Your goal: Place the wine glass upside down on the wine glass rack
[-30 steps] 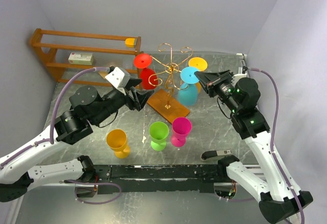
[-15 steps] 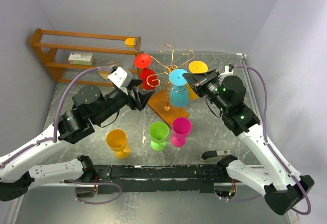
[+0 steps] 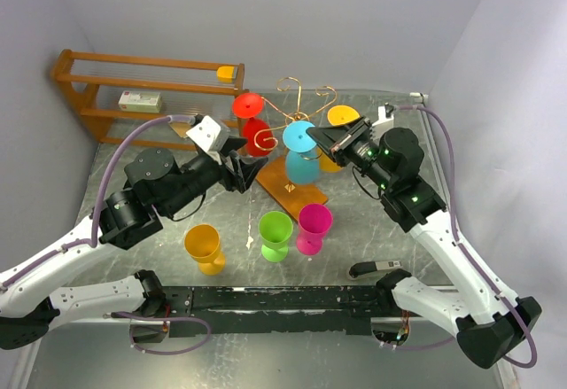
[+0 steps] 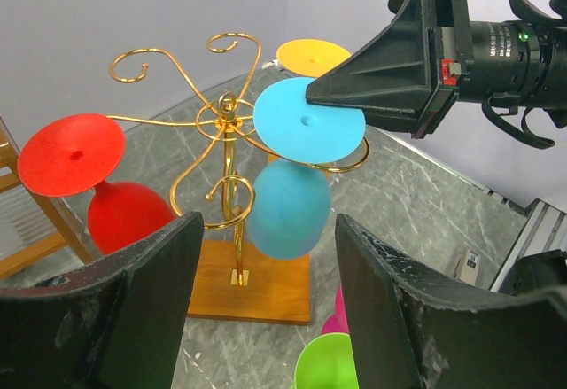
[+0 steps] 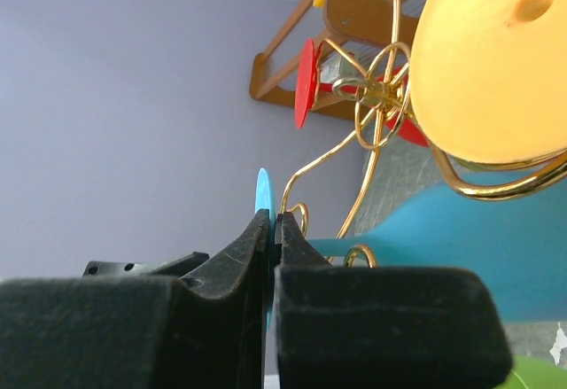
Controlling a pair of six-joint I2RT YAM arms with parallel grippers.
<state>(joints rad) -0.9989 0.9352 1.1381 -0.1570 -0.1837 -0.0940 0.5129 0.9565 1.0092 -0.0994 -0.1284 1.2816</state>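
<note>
Our right gripper is closed tight on the edge of the blue glass's foot. Its fingers are pressed together, with the thin blue disc held edge-on between the tips. The glass is upside down: the foot is level with the tips and the bowl hangs below and just ahead of them. It is in among the gold arms of the rack. In the left wrist view a curled arm passes under the foot, beside the stem. We cannot tell whether the foot rests on that curl or only hovers over it.

Close beside the right gripper's fingers hangs the yellow glass, also upside down on a curl. Past the blue glass, on the far side of the post from this gripper, hangs the red glass, upside down as well.

Our left gripper stands wide open and holds nothing. It points at the rack from the opposite side. The rack's wooden base lies just ahead of and below it, and the blue bowl is straight in front, between the lines of its two fingers. Back from both grippers, towards our arm bases, the orange glass, green glass and pink glass stand upright on the table. The shelf is off beyond the left arm.
</note>
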